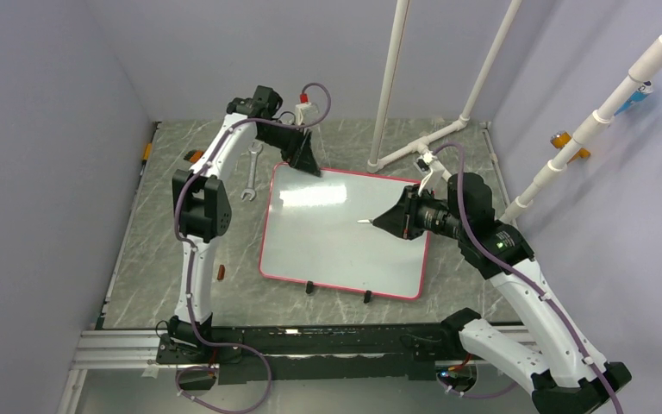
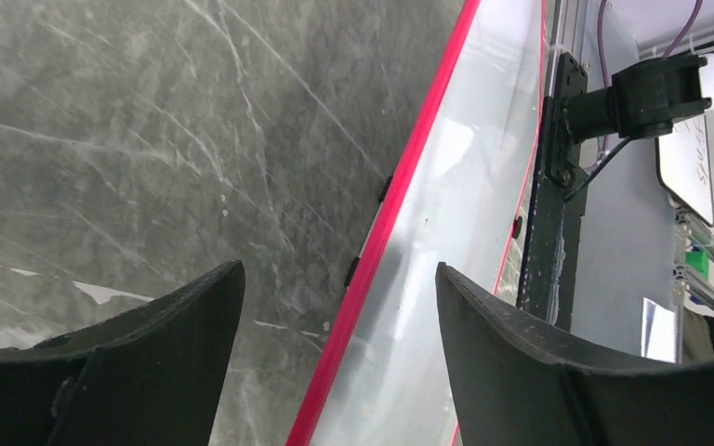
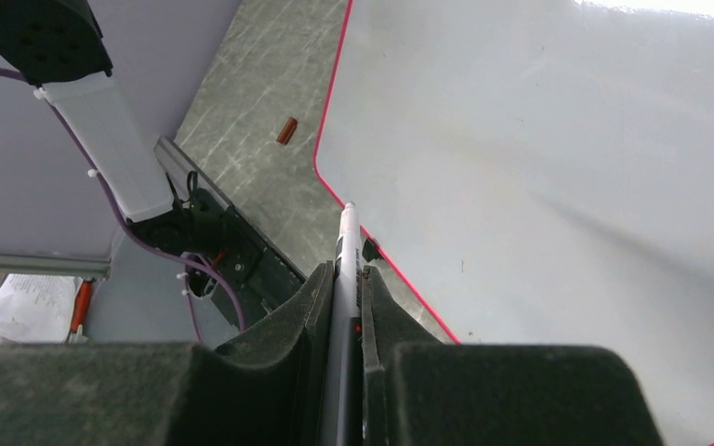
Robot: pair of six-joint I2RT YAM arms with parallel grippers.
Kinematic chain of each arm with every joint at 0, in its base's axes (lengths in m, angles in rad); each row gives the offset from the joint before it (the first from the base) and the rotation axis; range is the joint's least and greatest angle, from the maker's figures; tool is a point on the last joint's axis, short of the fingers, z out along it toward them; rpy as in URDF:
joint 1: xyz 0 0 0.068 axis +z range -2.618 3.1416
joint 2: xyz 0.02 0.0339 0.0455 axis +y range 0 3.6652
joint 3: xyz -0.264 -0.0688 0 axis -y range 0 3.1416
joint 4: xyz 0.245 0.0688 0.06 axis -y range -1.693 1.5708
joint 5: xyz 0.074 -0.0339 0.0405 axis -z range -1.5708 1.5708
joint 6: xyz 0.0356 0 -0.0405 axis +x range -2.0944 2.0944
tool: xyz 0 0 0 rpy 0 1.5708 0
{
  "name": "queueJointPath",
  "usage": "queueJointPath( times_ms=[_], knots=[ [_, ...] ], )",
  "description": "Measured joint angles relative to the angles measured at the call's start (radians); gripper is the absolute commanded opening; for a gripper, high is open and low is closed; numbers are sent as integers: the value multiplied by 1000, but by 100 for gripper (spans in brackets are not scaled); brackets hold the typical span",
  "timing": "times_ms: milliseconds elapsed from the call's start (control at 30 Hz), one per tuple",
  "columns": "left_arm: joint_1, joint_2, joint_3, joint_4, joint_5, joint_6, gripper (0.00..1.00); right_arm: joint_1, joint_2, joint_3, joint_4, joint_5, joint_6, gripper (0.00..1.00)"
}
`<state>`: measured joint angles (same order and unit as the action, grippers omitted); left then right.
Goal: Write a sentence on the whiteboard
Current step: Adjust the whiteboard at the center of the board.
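Whiteboard (image 1: 327,241) lay blank, the left tool (image 2: 339,274) spread wide over its rim, seemingly to steady it, while the right tool (image 3: 349,279) pinched a marker (image 3: 345,237) for writing.

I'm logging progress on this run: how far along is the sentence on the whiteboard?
Done: the right gripper is shut on a marker, its tip pointing over the whiteboard. In hand: the left gripper stands open astride the board's far-left rim, not gripping it. Left: all the writing; the white surface shows no stroke at all.
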<state>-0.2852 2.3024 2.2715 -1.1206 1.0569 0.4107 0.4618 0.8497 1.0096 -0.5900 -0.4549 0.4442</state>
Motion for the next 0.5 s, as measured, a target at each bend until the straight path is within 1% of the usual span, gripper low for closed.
queueJointPath(
  times_ms=[167, 500],
  knots=[
    [-8, 43, 21, -73, -12, 42, 67, 0, 0, -6, 0, -1, 0, 0],
    [-5, 47, 22, -132, -8, 95, 49, 0, 0, -11, 1, -4, 0, 0]
  ],
)
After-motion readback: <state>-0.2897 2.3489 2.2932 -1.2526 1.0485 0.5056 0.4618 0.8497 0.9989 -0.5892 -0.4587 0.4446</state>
